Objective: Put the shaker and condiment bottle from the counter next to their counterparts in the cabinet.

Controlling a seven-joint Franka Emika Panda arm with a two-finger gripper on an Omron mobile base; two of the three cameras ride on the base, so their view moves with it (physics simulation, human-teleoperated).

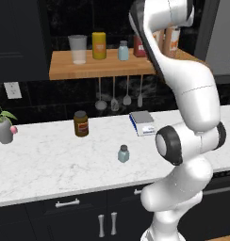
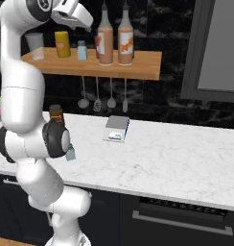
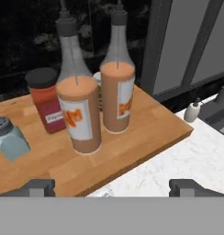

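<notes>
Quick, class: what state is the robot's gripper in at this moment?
Gripper: open and empty, its fingertips wide apart in front of the two condiment bottles on the cabinet.

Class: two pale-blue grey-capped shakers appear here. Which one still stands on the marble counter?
The pale-blue shaker near the white marble counter's front edge; its twin stands on the light-brown wooden shelf.

A small pale-blue shaker (image 1: 124, 153) is standing upright near the front of the white marble counter (image 1: 46, 160), well apart from a brown dark-lidded jar (image 1: 80, 124) sitting further back to its left. A grey-and-white box (image 1: 142, 123) is lying behind the shaker to the right, and a potted plant (image 1: 4, 124) is sitting at the far left. On the wooden shelf (image 1: 93, 68) a clear cup (image 1: 78, 49), a yellow canister (image 1: 99, 45) and a second blue shaker (image 1: 123, 51) are lining up. The white arm (image 1: 183, 122) is covering the shelf's right part, where orange-brown bottles (image 1: 172, 42) are partly showing. Four utensils (image 1: 119, 94) are hanging below.
</notes>
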